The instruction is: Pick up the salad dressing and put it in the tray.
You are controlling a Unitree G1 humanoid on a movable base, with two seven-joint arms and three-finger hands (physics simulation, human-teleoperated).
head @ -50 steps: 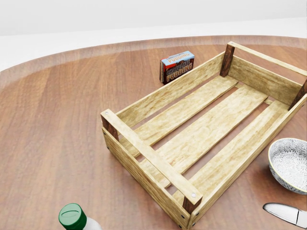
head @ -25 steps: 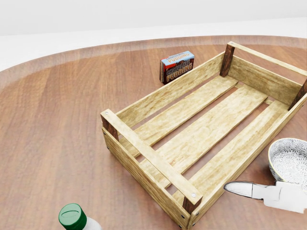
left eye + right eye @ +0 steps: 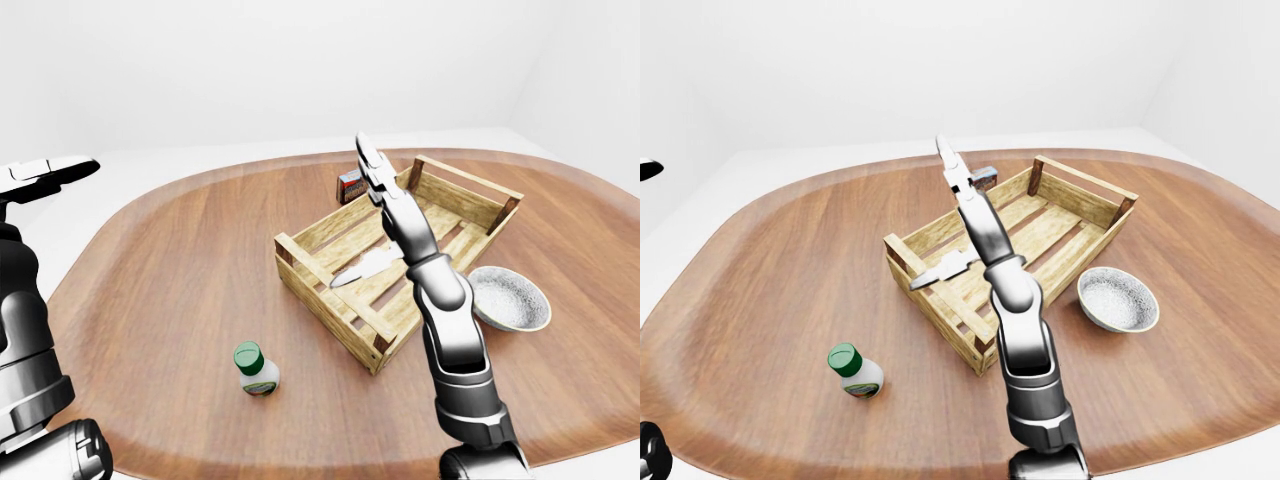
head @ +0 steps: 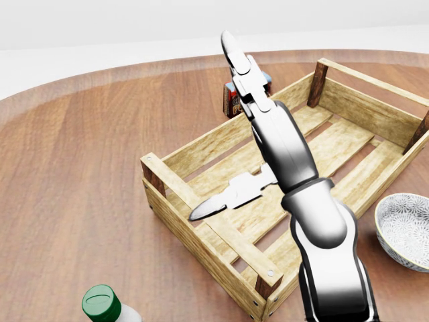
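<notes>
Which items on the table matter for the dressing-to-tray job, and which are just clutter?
Task things:
- salad dressing, green-capped bottle, upright on the table, untouched
- tray, wooden crate with nothing in it
- right hand, fingers spread, raised over the tray

Just lying about:
- pudding box, beside the tray's far wall
- bowl, right of the tray
</notes>
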